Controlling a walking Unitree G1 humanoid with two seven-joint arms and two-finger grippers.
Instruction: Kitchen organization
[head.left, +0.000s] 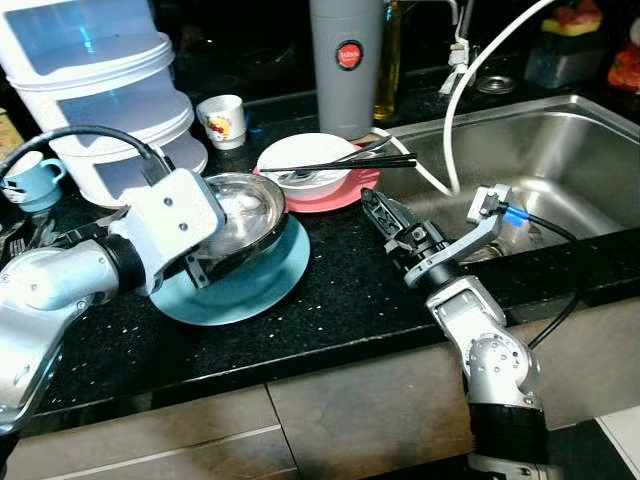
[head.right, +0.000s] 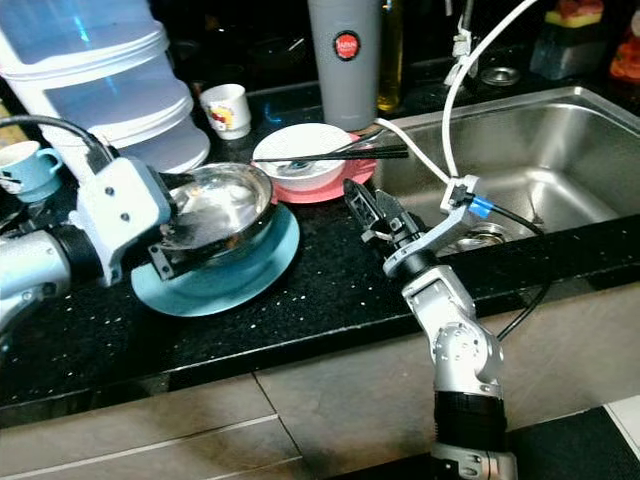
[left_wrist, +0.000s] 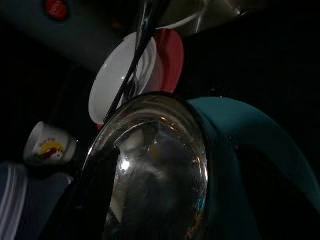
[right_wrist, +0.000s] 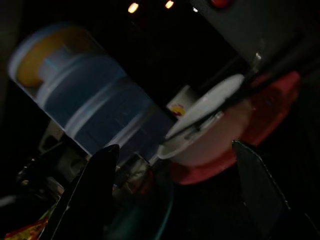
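Running along the robot's side, the black table (head.left: 340, 300) ends in a straight front edge, and the steel sink (head.left: 560, 150) opens at its right end. Bare table lies between the teal plate (head.left: 262, 282) and the sink's rim.

The steel bowl (head.left: 245, 215) sits about level on the teal plate. The left claw (head.left: 195, 262) is at that bowl's near rim, spread open across it, though its fingers are largely hidden behind the wrist housing.

The right claw (head.left: 385, 215) hovers over the table just beside the sink's left rim, fingers spread wide in the right wrist view, holding nothing and aimed toward the white bowl (head.left: 305, 165). That bowl stands on a red plate (head.left: 345, 192), with black chopsticks (head.left: 340, 163) laid across its top.

Behind stand a grey flask (head.left: 345, 60), a small printed cup (head.left: 222, 120) and a stacked white container (head.left: 100, 90). A white hose (head.left: 470, 80) curves down into the sink.
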